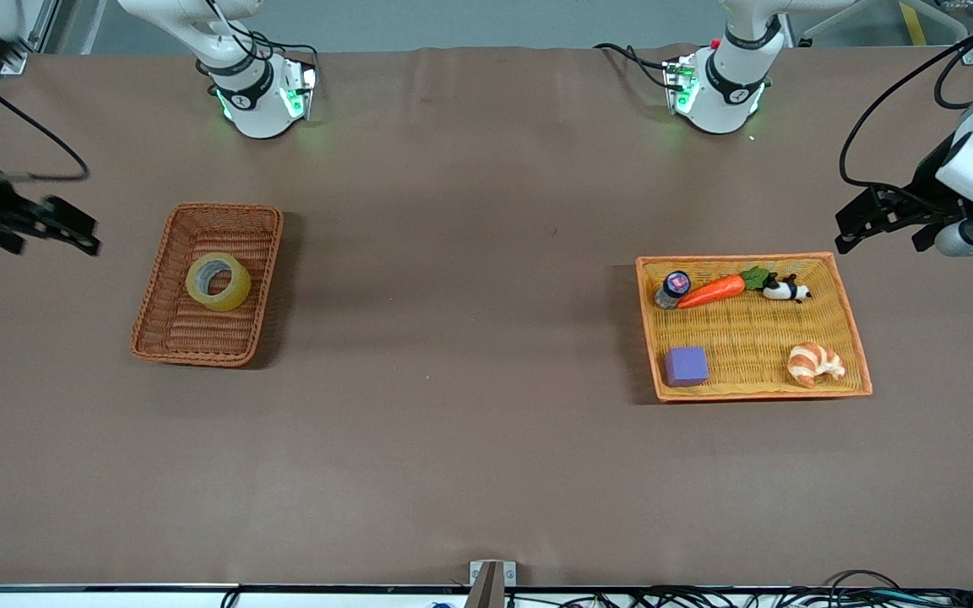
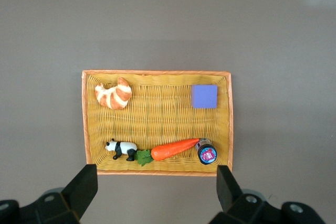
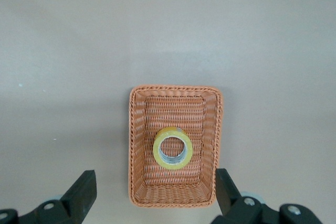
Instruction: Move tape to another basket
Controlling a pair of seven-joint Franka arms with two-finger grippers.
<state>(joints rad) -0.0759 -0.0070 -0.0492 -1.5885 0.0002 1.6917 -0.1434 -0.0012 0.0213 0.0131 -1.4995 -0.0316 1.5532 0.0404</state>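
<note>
Croissant [image 1: 815, 364] and purple block [image 1: 686, 366] lie nearest, in the light basket [image 1: 850, 317]. Tape [image 1: 218, 281] lies flat inside the dark basket [image 1: 153, 308], toward the right arm's end. Both the right pincer [image 1: 64, 226] and the left pincer [image 1: 862, 224] hang released over the bare surface [image 1: 470, 338].

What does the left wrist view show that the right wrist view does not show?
Only the left wrist view shows the light orange basket holding a croissant, purple block, panda, carrot and small jar, under the open left gripper. Only the right wrist view shows the tape lying in the reddish-brown basket, under the open right gripper. Both show brown table.
</note>
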